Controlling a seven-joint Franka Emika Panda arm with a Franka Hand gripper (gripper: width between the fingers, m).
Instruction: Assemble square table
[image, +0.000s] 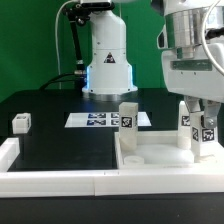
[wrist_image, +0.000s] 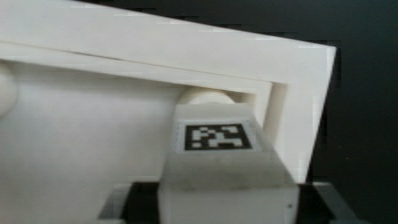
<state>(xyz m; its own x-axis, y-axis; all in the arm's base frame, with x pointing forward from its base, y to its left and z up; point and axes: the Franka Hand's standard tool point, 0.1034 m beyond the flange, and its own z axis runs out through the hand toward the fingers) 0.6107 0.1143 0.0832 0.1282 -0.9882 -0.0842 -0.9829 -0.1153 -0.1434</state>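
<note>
Fingers (wrist_image: 128, 205) clamped on a tagged leg (wrist_image: 217, 150) — upright at the square table (wrist_image: 178, 52) corner.

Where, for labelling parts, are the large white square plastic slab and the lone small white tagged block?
white square slab (image: 166, 150): exterior view, flat top face.
small white block (image: 22, 123): exterior view, front face.

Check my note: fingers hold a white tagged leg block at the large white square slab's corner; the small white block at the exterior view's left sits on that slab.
Wrong on the small white block: the exterior view shows it on the black table, apart from the large white square slab. The fingers do hold the white tagged leg block at the corner.
</note>
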